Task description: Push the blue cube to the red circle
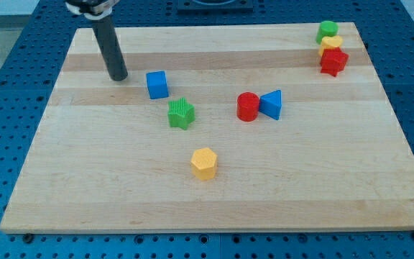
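The blue cube [157,84] sits on the wooden board [214,194] left of centre. The red circle, a short red cylinder [248,106], stands right of it near the middle, touching a blue triangular block [272,104] on its right. A green star block [181,113] lies just below and right of the blue cube, between it and the red cylinder. My tip [118,76] rests on the board to the left of the blue cube, a short gap away, slightly higher in the view.
A yellow hexagon block [203,163] lies below the middle. At the view's top right, a green block [328,30], a yellow block [331,43] and a red star block [333,62] cluster near the board's edge.
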